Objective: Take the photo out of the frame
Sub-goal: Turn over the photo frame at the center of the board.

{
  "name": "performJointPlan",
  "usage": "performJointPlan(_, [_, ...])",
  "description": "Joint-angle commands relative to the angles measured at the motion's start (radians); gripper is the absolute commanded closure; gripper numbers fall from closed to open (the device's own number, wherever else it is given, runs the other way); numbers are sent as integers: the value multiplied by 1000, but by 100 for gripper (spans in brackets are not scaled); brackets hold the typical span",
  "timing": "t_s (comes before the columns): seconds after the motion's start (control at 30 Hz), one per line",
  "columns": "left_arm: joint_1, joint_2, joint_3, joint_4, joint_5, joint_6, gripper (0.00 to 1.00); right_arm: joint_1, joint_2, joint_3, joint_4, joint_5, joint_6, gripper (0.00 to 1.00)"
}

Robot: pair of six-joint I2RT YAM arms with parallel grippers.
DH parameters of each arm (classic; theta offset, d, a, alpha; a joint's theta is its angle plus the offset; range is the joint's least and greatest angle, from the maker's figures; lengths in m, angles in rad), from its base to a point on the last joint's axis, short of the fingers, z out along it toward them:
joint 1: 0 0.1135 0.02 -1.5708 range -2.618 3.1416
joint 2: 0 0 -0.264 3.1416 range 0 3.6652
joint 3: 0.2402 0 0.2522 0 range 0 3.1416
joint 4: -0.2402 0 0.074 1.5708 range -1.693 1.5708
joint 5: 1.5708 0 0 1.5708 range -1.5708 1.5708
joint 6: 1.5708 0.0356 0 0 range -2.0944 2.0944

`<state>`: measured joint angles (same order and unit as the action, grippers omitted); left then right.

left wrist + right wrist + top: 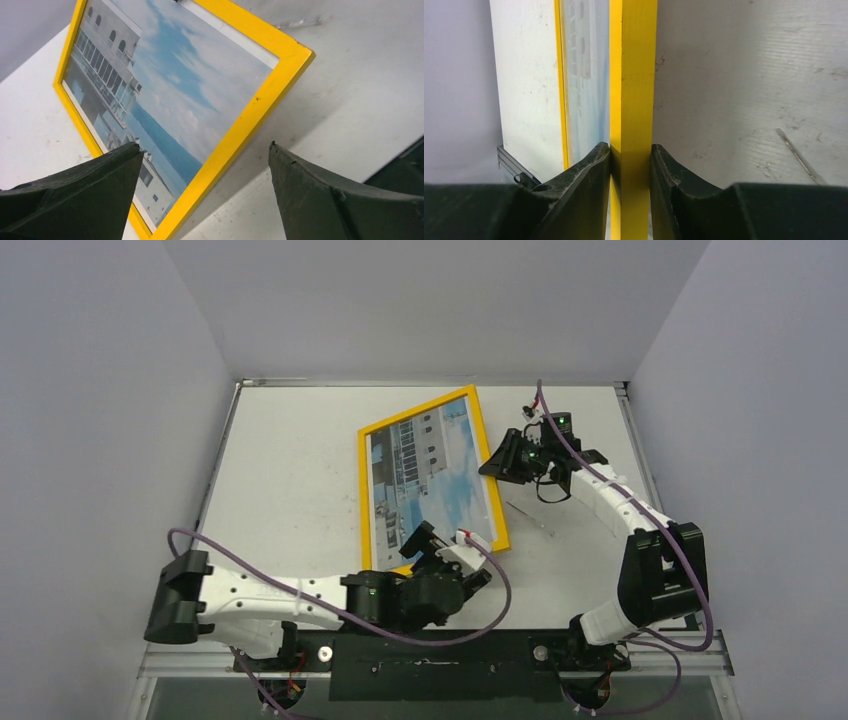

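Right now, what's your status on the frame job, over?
Right gripper shut on the frame, right border, that edge lifted. Left gripper open, at the near corner. Photo not out yet. Thin rod lying right of the frame, not blocking.

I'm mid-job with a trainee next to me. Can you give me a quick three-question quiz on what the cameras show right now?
1. True or false: the right gripper is shut on the yellow border of the frame.
2. Pick one. The left gripper is: A) shut on the picture, B) open, close to a corner of the frame, C) out of every view.
3. Fill the gap: the photo sits ___ the frame.

Key: 1 true; 2 B; 3 inside.
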<state>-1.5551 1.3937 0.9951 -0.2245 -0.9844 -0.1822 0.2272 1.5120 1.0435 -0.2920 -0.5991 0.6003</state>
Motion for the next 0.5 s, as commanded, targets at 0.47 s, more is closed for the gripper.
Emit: performJointPlan(0.47, [823, -487, -352, 87, 783, -497, 36, -66, -118, 226, -174, 80, -83, 92])
